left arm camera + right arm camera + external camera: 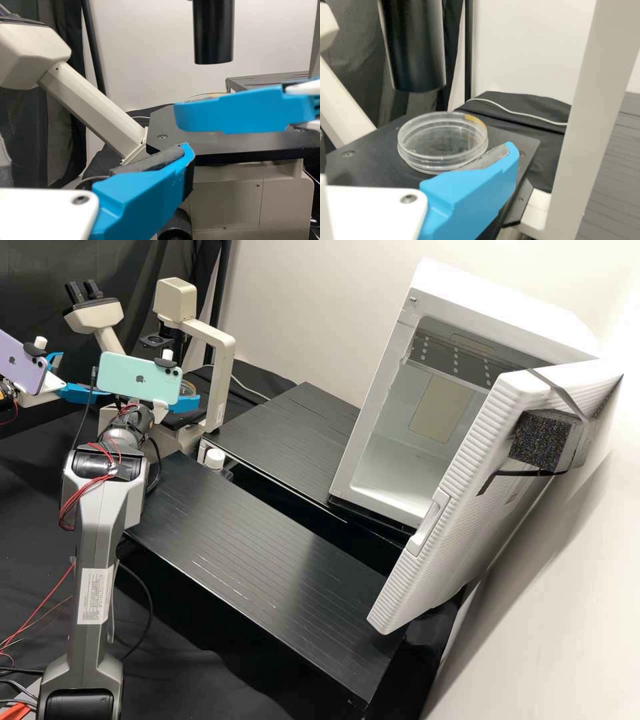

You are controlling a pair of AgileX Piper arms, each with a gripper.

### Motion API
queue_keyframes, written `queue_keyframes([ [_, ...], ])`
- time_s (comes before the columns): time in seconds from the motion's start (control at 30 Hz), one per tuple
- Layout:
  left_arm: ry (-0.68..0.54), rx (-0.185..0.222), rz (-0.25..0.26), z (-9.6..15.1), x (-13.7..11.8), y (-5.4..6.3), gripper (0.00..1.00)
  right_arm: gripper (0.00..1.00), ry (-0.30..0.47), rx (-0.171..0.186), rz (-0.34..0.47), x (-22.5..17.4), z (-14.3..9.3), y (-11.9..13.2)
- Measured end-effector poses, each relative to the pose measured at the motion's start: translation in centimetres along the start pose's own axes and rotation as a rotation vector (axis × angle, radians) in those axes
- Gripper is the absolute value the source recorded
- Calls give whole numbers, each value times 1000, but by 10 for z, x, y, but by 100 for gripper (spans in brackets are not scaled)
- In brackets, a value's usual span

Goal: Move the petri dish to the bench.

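Black cloth [93,260] and a pale wall [293,300] stand behind your two low black platforms [253,553], with a white cabinet [417,467] open at the right of the high view and a small bottle with a white cap [215,459] between the platforms. Your right gripper [189,404] is open at the microscope [220,377]: in the right wrist view one blue finger [475,192] lies at the near edge of the petri dish [440,142], its grey pad crossing the rim in your line of sight, and you can't tell whether they touch. You can't judge the full width between the jaws either. The dish sits flat on the black stage [367,160], under the dark tube [415,45], a yellow mark on its rim. Your right arm [93,547] rises from the lower left of the high view and bends at the top toward the microscope, a mint phone [137,377] clamped sideways on its wrist. Your left gripper [61,377] is at the left, beside a purple phone [20,363], and is open too, with the pad of its near finger [145,200] bare. Another blue finger [235,111] crosses in front of the dish in the left wrist view; whose it is, you can't tell
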Motion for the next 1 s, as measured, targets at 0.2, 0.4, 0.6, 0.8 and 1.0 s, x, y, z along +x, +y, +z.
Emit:
queue_keyframes([
  [0.2, 0, 0, 0, 0, 0, 0, 100, 100, 14, -49, 25, 3, -7, -8],
  [0.4, 0, 0, 0, 0, 0, 0, 100, 100, 9, -101, 32, 14, -8, -16],
  [0.6, 0, 0, 0, 0, 0, 0, 100, 100, -12, -73, 23, 22, -4, -20],
  [0.8, 0, 0, 0, 0, 0, 0, 100, 100, -19, -38, 10, 30, 0, -22],
  [1.0, 0, 0, 0, 0, 0, 0, 100, 100, -32, -12, 9, 35, 3, -24],
])
